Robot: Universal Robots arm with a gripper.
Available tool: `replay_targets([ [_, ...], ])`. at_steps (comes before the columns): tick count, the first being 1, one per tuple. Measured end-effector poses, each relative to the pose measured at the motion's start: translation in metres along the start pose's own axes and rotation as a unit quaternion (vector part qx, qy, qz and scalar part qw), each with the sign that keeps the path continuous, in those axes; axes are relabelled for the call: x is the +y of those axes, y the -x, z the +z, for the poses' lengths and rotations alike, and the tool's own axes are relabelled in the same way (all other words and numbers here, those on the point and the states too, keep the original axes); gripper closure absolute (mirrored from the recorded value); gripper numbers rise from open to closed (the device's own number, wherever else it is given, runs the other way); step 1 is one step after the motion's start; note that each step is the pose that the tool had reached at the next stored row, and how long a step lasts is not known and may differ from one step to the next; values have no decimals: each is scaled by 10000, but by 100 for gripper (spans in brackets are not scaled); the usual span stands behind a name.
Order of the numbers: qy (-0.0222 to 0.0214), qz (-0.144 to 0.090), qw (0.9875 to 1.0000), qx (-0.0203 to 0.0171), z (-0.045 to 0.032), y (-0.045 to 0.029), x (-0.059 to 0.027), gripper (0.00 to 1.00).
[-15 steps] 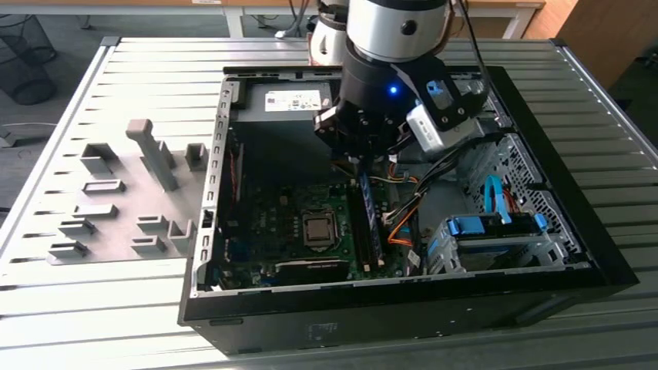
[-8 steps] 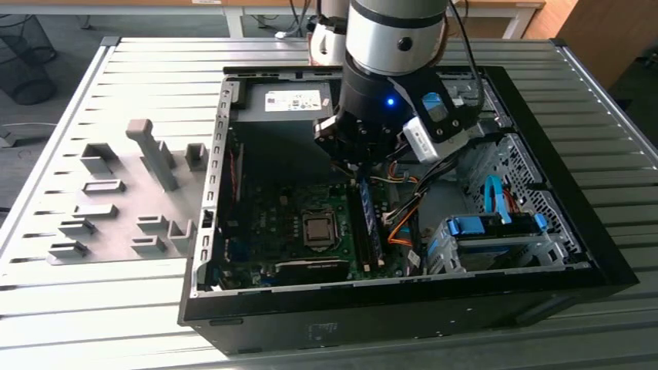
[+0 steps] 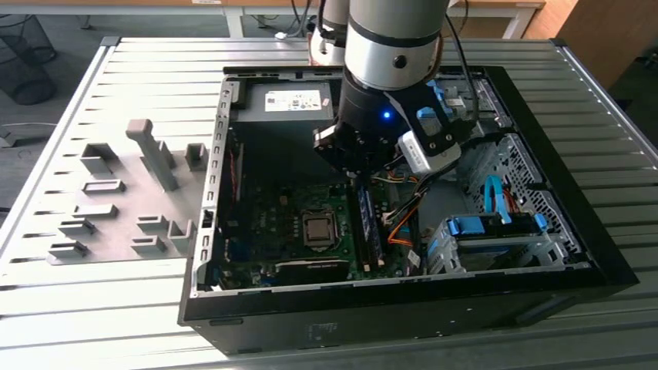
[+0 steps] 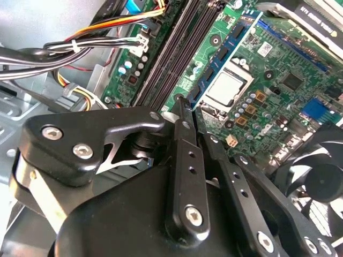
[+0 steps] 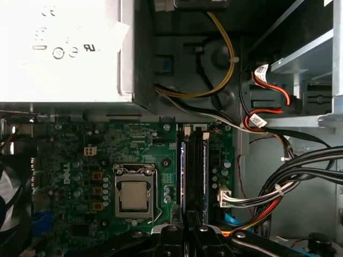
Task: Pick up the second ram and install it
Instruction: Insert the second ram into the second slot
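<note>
Black two-finger gripper low over green motherboard, at dark memory slots, next to silver processor, fingers shut

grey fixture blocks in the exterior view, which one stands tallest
The slim upright post amid them; the other grey blocks all sit much lower.

The second ram is a long, thin green-blue board carrying a row of small dark chips along its face. It is held in the gripper's fingers above the memory slots of the motherboard. In the exterior view it runs from near to far, just to the exterior view's right of the processor socket.
</note>
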State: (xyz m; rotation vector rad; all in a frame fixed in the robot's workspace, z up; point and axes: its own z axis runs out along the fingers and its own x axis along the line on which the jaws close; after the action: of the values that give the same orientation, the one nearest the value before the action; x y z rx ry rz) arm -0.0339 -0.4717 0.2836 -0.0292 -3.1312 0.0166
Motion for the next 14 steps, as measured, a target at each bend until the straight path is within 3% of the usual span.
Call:
replay_targets([
  [14, 0, 27, 10000, 2, 54, 2, -16, 86],
])
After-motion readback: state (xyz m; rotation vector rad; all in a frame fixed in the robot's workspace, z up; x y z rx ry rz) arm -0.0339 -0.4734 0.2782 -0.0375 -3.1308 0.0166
